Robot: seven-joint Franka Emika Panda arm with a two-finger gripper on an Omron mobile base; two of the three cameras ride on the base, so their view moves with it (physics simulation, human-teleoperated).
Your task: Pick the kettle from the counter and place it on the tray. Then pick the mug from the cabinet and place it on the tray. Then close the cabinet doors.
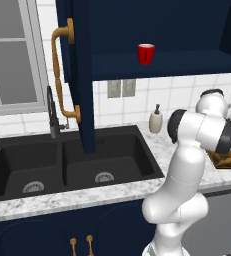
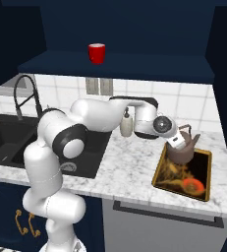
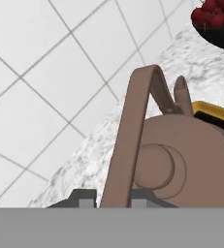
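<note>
I count one kettle (image 2: 183,147), one tray (image 2: 184,173), one red mug (image 2: 97,52) at top centre, one soap dispenser (image 2: 127,123), two sink basins (image 1: 74,167), perhaps one fruit bowl (image 3: 217,22) upper right.

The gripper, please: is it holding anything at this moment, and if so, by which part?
The gripper is shut on the kettle, holding it by its thin arched handle, over the tray.

- A home kitchen: black double sink (image 1: 72,167) set in a speckled marble desk (image 2: 129,172).
- White tiled wall (image 1: 172,97), navy wall cabinet (image 2: 125,66), faucet (image 1: 52,112), soap dispenser (image 1: 156,120).
</note>
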